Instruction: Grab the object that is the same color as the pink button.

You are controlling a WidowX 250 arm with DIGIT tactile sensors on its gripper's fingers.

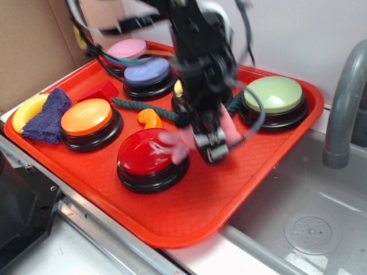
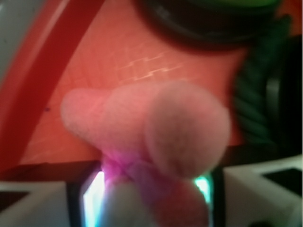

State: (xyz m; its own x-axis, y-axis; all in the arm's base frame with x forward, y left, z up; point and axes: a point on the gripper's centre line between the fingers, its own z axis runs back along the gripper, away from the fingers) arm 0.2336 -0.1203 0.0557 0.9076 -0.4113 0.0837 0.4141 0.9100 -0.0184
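Observation:
The object, a small pink plush bunny [image 1: 179, 144], hangs blurred in my gripper [image 1: 210, 146] just right of the red button [image 1: 148, 153], above the red tray [image 1: 189, 212]. In the wrist view its soft pink body [image 2: 156, 127] fills the middle of the picture, pinched between the fingers of the gripper [image 2: 149, 189], with the tray floor behind it. The gripper is shut on the bunny. The pink button [image 1: 127, 48] sits at the tray's far left corner, partly behind cables.
On the tray stand a lavender button [image 1: 148, 73], an orange button [image 1: 87, 117] and a green button [image 1: 274, 94]. An orange curved piece [image 1: 151, 118], a green rope [image 1: 137, 107], a purple cloth [image 1: 50, 114] and a red block [image 1: 100, 91] lie between them. A sink [image 1: 309, 223] with a grey faucet [image 1: 344, 103] is at the right.

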